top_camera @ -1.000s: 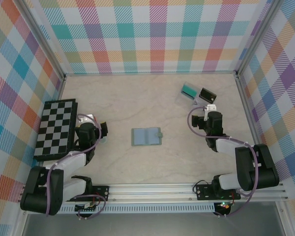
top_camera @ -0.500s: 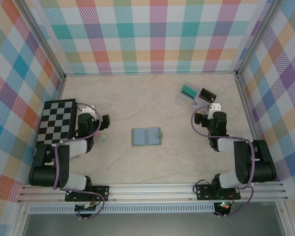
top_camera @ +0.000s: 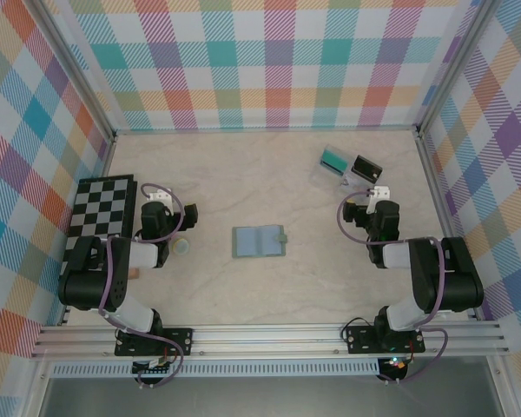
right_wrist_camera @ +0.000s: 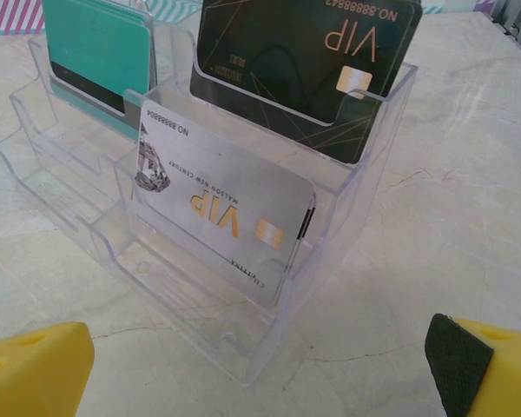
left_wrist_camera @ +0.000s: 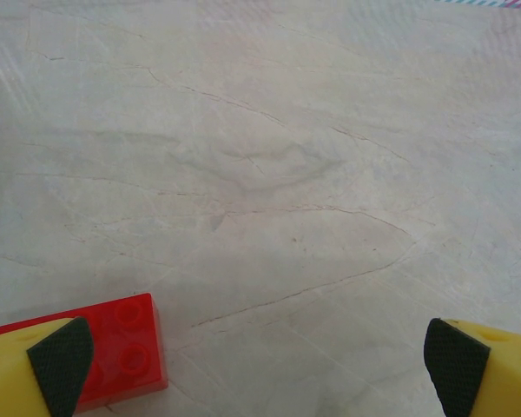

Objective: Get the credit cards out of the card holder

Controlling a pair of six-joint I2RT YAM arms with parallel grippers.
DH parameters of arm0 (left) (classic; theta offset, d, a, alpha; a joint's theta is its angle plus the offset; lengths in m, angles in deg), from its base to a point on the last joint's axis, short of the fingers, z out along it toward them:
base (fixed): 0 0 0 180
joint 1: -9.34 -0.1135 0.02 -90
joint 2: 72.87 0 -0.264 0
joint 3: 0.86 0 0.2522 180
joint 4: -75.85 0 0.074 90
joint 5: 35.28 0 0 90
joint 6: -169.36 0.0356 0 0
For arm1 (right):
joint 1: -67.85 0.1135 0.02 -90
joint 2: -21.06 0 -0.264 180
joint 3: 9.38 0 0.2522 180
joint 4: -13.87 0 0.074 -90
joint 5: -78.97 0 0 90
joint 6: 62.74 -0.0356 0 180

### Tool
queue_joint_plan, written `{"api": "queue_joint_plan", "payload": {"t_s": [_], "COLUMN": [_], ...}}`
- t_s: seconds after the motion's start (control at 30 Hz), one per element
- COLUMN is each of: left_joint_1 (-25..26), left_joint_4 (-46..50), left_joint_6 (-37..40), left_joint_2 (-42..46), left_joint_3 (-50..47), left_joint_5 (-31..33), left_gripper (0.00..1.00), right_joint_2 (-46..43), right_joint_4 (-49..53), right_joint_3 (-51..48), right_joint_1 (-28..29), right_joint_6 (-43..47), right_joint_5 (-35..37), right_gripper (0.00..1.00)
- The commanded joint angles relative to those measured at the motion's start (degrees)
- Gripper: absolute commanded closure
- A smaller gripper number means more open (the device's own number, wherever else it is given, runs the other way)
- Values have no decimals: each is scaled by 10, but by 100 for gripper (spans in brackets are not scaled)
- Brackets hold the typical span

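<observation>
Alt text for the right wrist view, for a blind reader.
A clear plastic tiered stand on a marbled table holds three cards: a silver card in front, a dark card behind it, a teal card at back left. The right hand is open, its yellow fingers at the bottom corners.

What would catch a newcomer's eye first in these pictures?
The clear plastic stand at the far right of the table holds a black VIP card, a silver VIP card and a teal card. A small grey-teal wallet lies open at the centre, apart from both arms. A chequered board lies at the left, and a red brick sits by the open jaws of the left gripper.
</observation>
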Motion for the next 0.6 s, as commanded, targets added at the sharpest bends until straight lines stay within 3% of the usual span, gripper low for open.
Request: {"api": "queue_joint_plan", "payload": {"t_s": [0.0, 0.57], "left_joint_1": [5, 10], "left_joint_4": [-25, -20], "left_joint_6": [4, 10], "left_joint_2": [-2, -3], "left_joint_3": [2, 5], "left_joint_5": [14, 17], "left_gripper": [0, 0], "right_joint_2": [3, 2], "right_joint_4": [-12, -15], "right_joint_3": [13, 11], "right_joint_1": [-5, -5], "right_joint_6": [-11, -11], "right_joint_5": [-11, -13], "right_gripper": [0, 0]}}
